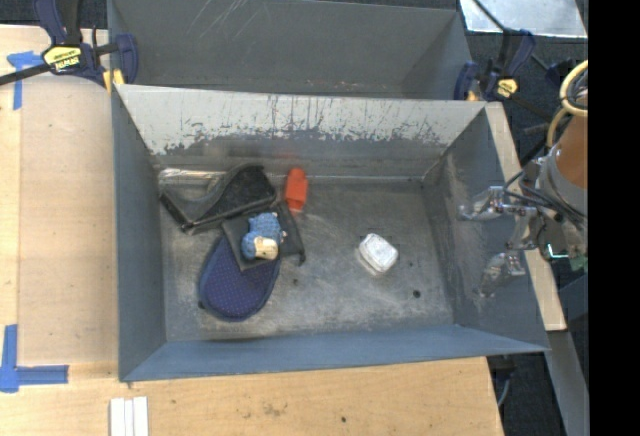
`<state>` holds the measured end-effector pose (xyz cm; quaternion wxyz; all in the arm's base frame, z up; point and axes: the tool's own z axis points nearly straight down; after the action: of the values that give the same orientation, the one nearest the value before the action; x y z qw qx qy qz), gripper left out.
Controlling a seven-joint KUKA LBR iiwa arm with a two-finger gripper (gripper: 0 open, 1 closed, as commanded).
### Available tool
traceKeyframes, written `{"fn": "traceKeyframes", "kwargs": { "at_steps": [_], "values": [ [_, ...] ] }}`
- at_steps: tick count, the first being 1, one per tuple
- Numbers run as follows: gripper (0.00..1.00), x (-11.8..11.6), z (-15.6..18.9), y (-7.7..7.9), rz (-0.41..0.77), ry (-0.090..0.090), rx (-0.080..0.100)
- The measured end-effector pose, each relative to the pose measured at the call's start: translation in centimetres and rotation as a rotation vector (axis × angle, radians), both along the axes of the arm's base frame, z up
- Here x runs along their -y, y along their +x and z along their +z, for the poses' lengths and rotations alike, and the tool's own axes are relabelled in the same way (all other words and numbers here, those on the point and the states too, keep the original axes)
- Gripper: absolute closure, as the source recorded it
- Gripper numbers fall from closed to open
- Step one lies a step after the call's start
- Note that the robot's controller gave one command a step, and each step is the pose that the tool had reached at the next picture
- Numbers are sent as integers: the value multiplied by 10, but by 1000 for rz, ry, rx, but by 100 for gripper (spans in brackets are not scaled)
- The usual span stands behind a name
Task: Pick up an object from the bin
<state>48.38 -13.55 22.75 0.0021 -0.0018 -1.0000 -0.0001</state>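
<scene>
At three o'clock of the grey bin (330, 312), over its sloping wall, we see the gripper (488, 242), fingers spread apart with nothing between them; nearest, at its nine o'clock on the floor, lies a white lump (377, 253); farther that way a heap: orange block (296, 189), black case (228, 196), blue toy (262, 239), dark blue oval pad (232, 289).

Well away from the gripper (497, 242), heaped: black case (235, 194); orange cylinder (296, 189); blue plush toy (262, 236); navy oval pad (232, 289); nearer it, a white lump (377, 253).
</scene>
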Motion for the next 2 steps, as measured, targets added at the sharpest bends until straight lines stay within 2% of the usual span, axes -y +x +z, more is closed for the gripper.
{"fn": "traceKeyframes", "kwargs": {
  "at_steps": [1,2],
  "values": [
    [0,-78,-69,52,611,4,4],
    [0,-70,-107,77,746,1,8]
  ]
}}
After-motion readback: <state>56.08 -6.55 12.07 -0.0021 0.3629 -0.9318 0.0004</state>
